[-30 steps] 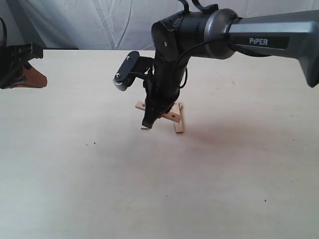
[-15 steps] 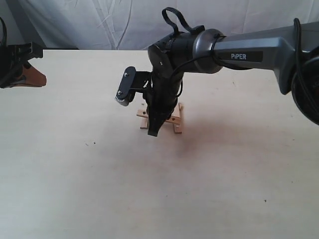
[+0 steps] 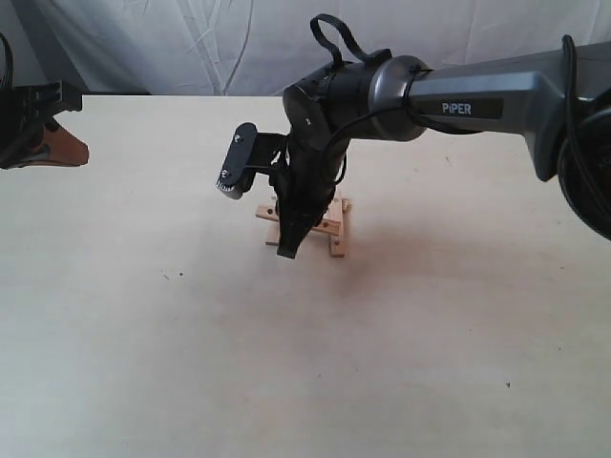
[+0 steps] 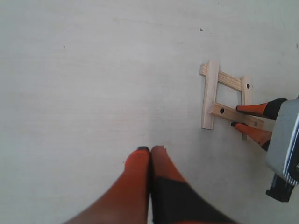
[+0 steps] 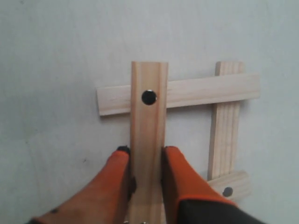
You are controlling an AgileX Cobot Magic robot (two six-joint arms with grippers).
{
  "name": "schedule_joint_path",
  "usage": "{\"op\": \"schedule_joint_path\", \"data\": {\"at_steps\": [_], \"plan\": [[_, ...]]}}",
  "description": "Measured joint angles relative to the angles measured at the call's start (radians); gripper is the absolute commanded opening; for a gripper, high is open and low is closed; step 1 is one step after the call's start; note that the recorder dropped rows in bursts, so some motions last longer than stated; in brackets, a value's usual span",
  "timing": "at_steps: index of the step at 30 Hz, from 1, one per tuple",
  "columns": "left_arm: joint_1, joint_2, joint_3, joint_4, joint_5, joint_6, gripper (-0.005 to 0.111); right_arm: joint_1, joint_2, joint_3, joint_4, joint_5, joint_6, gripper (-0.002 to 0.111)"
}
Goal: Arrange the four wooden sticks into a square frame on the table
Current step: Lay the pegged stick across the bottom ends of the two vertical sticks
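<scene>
Four wooden sticks lie crossed as a rough square frame on the table. My right gripper is shut on one stick, which has a dark hole near its far end and rests over a cross stick. A third stick lies parallel to the held one, and a fourth stick shows only at its end. In the exterior view the right gripper covers much of the frame. My left gripper, shut and holding nothing, hovers well away from the frame.
The left gripper sits at the table's far left edge in the exterior view. A pale curtain hangs behind the table. The right arm stretches in from the right above the tabletop.
The right arm has swung its wrist round and shifted the held stick slightly left over the other sticks. The left arm has not moved.
</scene>
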Motion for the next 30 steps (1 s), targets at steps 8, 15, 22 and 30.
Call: {"op": "schedule_joint_path", "data": {"at_steps": [8,15,22,30], "plan": [[0.000,0.000,0.000,0.000,-0.001,0.000,0.000,0.000,0.000,0.000,0.004,0.007,0.000,-0.001],[0.000,0.000,0.000,0.000,-0.002,0.000,0.000,0.000,0.011,0.000,0.004,0.027,0.001,-0.001],[0.000,0.000,0.000,0.000,-0.002,0.000,0.000,0.000,0.038,0.000,0.004,0.029,0.004,-0.001],[0.000,0.000,0.000,0.000,-0.003,0.000,0.000,0.000,0.038,0.000,0.004,0.029,0.007,-0.001]]}}
